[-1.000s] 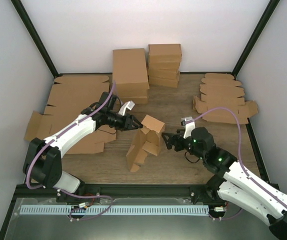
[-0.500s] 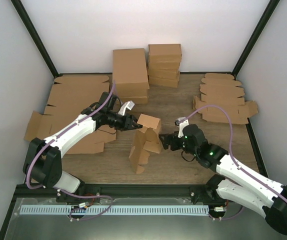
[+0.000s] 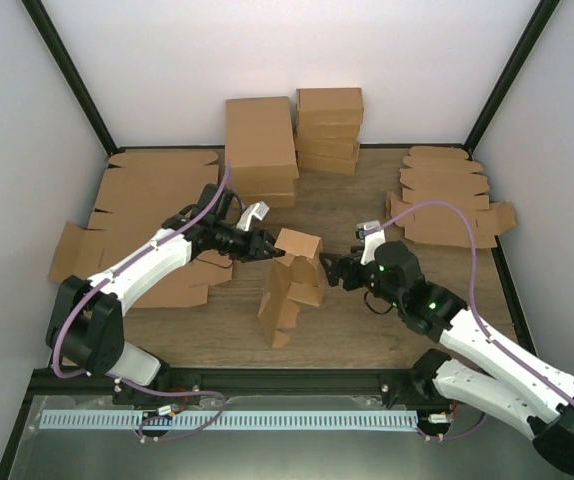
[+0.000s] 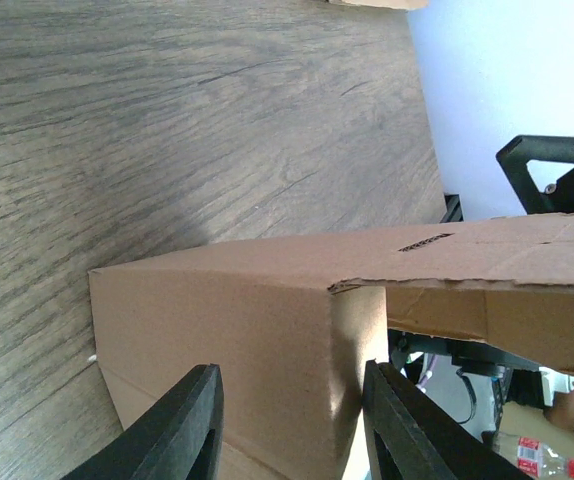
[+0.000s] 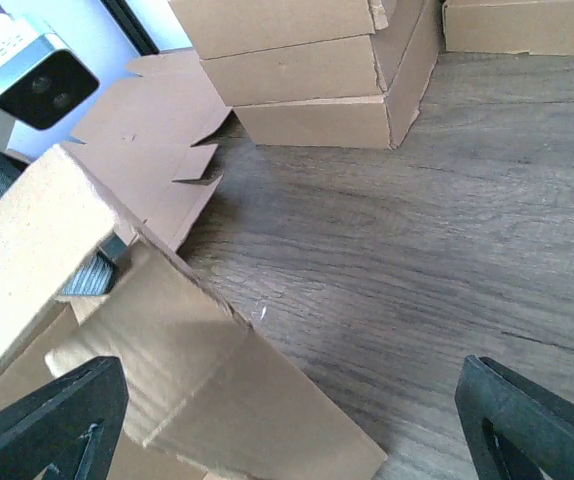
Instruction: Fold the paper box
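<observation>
High rear overview, close wrist views, sharing paper box [image 3: 287, 290]

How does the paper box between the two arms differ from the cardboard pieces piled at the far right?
The paper box stands upright, partly folded, flaps open; the cardboard pieces lie flat and unfolded. The paper box is single, with the left claw at its top; the cardboard pieces are stacked, with no claw near. Both are plain brown cardboard.
</observation>
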You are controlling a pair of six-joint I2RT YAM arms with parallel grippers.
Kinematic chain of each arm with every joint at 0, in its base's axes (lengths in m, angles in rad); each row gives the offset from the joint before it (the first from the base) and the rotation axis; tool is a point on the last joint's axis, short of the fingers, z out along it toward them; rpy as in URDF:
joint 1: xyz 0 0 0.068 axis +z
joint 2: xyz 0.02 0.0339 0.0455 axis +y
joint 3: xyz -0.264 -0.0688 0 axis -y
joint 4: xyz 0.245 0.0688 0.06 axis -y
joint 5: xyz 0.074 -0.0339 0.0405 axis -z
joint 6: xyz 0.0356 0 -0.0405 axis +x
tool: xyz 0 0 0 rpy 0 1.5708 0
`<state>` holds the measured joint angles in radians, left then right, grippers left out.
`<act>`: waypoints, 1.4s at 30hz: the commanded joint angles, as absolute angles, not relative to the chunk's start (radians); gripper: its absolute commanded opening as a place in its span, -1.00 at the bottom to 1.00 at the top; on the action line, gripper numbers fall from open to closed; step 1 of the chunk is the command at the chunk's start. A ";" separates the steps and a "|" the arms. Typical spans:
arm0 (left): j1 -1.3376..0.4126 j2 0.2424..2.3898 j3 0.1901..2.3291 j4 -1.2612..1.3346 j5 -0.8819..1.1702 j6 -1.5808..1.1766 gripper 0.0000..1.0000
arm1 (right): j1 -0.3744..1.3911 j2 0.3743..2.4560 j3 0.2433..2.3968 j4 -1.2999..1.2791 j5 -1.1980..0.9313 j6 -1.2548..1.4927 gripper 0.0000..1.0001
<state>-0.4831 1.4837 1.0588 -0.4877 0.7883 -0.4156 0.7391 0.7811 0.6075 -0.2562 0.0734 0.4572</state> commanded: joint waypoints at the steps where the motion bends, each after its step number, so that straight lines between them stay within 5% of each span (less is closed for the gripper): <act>1: -0.487 1.464 1.060 -0.473 0.807 -0.411 -0.18 | 0.736 0.851 0.689 -0.242 0.089 0.423 0.86; 27: -0.548 1.490 1.083 -0.453 0.814 -0.430 -0.33 | 0.721 0.884 0.652 -0.279 0.005 0.421 0.58; 42: -0.549 1.486 1.101 -0.470 0.798 -0.424 -0.31 | 0.721 0.844 0.806 -0.476 -0.157 0.323 0.91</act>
<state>-0.5442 1.4803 1.0660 -0.4740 0.7979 -0.4381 0.7277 0.8413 0.7013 -0.3843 -0.0597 0.3836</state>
